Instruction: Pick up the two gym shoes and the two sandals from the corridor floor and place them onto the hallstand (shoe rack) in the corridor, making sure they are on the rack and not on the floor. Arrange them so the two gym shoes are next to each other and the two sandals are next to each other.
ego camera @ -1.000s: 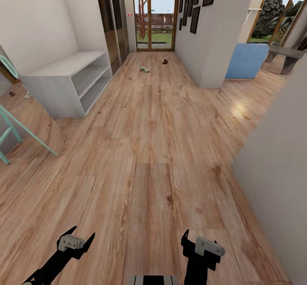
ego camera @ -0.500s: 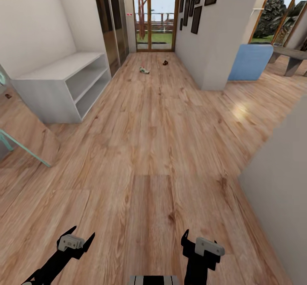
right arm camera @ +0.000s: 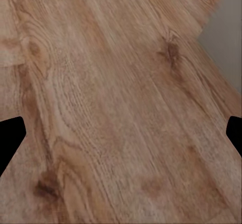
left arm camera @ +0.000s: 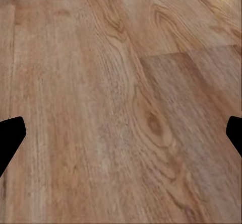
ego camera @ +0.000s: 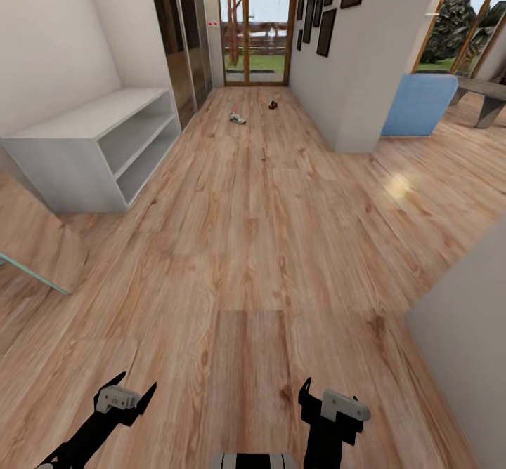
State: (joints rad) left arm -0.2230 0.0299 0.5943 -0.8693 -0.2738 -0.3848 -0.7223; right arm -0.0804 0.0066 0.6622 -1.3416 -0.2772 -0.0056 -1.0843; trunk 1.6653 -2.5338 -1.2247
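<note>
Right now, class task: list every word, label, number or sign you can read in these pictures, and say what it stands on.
None can be read.
The dark frames on the wall: contents too small to tell.
The small red mark beside the glass door: too blurred to read.
The hallstand, corridor floor and both grippers carry no text.

- Bright, even daylight enters through the glass door (ego camera: pixel 254 23) at the far end.
- A soft glare patch sits on the corridor floor (ego camera: pixel 398 187) at right.
- Shadows are faint.
- Head view bends straight lines near its edges.
- Both wrist views show soft, slightly blurred wood grain.
</note>
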